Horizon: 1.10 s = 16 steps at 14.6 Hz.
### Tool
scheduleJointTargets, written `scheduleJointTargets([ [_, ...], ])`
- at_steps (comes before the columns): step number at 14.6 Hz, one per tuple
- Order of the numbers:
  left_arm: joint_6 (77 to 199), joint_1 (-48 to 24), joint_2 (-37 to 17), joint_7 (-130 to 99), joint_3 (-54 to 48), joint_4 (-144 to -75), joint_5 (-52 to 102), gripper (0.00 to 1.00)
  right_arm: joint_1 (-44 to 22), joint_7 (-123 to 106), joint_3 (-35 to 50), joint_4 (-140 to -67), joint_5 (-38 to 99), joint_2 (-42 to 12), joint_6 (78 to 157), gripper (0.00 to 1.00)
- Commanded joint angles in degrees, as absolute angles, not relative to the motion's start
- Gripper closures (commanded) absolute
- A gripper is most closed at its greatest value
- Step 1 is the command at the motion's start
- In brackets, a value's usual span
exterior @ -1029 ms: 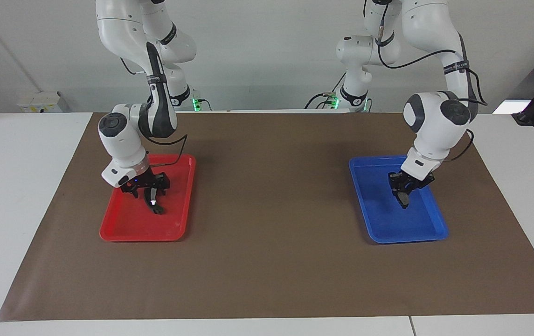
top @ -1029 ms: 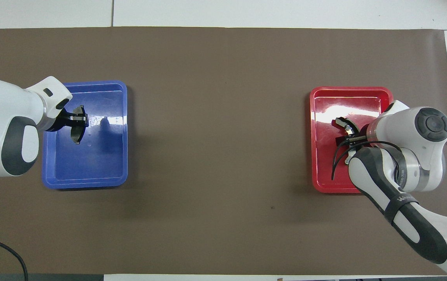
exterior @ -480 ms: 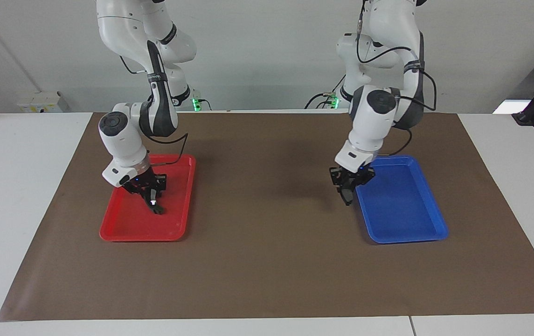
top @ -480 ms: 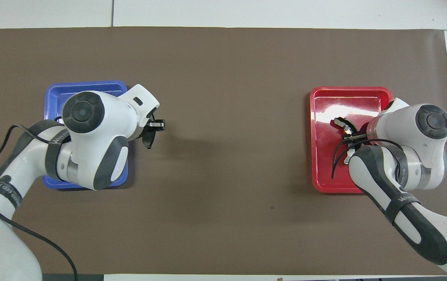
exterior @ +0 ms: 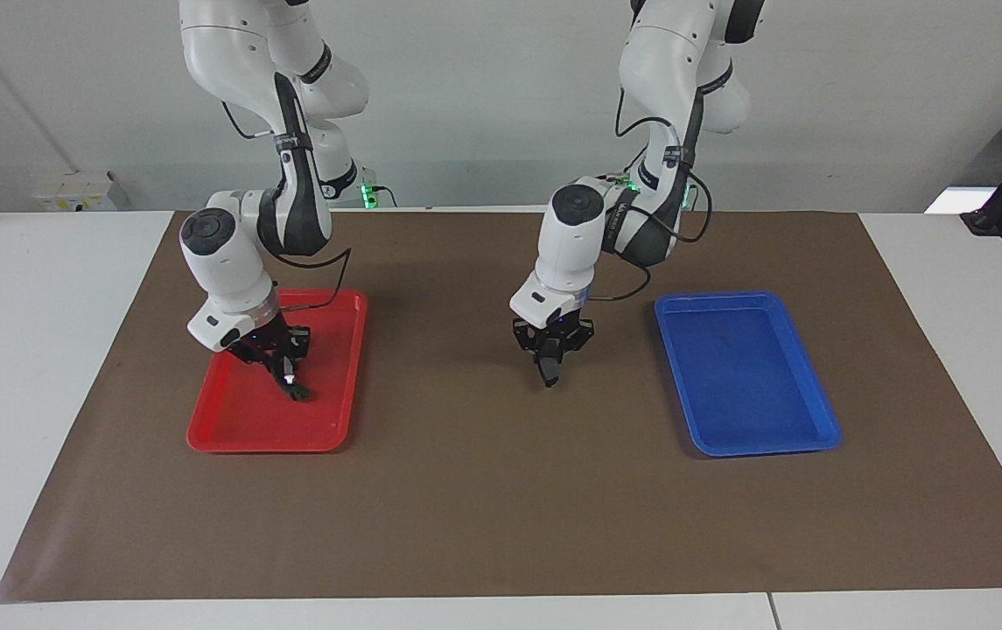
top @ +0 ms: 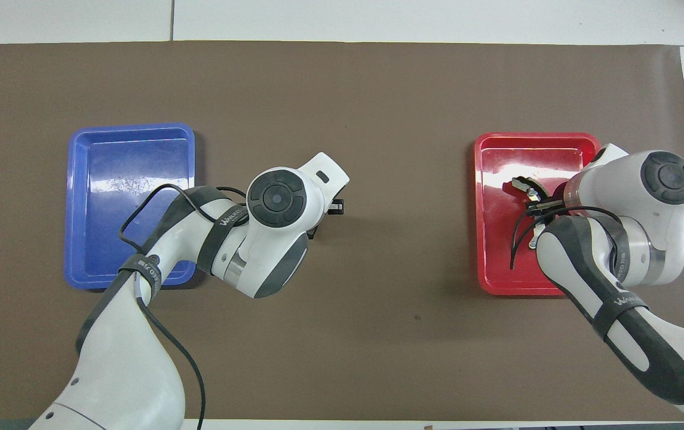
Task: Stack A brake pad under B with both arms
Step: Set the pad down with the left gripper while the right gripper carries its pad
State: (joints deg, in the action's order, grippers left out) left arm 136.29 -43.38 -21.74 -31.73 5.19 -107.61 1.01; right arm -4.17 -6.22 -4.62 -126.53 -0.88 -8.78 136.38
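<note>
The A brake pad [exterior: 550,375], small and dark grey, hangs on edge from my left gripper [exterior: 549,369], which is shut on it a little above the brown mat, between the two trays. In the overhead view the left wrist hides this pad; only the gripper's tip [top: 334,208] shows. B [exterior: 295,391], the curved black pad with a silvery band, is low in the red tray [exterior: 203,437]. My right gripper [exterior: 290,382] is shut on it. B also shows in the overhead view [top: 523,186], beside the right gripper [top: 534,202]. I cannot tell whether B touches the tray floor.
The blue tray [exterior: 816,430] lies on the mat toward the left arm's end, with nothing in it; it also shows in the overhead view [top: 129,128]. The red tray [top: 497,288] lies toward the right arm's end. The brown mat [exterior: 501,507] covers the white table.
My left arm has carried the A brake pad out of the blue tray to over the mat's middle. My right gripper has stayed in the red tray on B, shifting only slightly.
</note>
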Motion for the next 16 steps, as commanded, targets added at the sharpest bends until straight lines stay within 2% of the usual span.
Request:
scheduleJointTargets([
  [1,137.7,-45.4,-26.7,-32.9,6.2,-102.6,0.8,0.73,-4.1,-7.6,-3.8,-121.0,0.4,-7.9,129.7,0.99],
  [2,137.7,-45.5,-26.6,-33.3,6.1,-102.6,0.8,0.60,-4.1,-7.6,-2.6,-119.2,0.4,-8.1,128.0,0.99],
  [4,138.0,-45.5,-26.7,-33.3,6.1,-103.2,1.0,0.19,-4.8,-7.4,-1.3,-117.6,0.4,-8.4,127.1,1.00],
  [5,137.8,-45.5,-26.7,-33.2,6.1,-103.4,1.0,0.06,-5.6,-6.9,-1.3,-117.3,0.4,-8.4,127.0,1.00],
  [6,137.7,-45.4,-26.6,-32.9,6.1,-103.6,1.0,0.02,-6.9,-4.6,-1.3,-116.8,0.4,-8.6,126.7,1.00],
  [9,136.2,-44.6,-24.4,-32.4,6.4,-103.9,0.8,0.02,-11.5,2.1,-1.3,-115.4,0.3,-9.1,126.1,1.00],
  [14,128.1,-35.4,-10.7,-20.8,6.7,-110.8,0.8,0.02,-19.6,14.0,-1.2,-108.5,0.4,-14.1,124.0,1.00],
  [16,122.8,-30.7,-8.2,-15.6,6.7,-110.7,0.7,0.02,-23.7,21.4,-1.2,-104.4,1.5,-17.5,124.0,1.00],
])
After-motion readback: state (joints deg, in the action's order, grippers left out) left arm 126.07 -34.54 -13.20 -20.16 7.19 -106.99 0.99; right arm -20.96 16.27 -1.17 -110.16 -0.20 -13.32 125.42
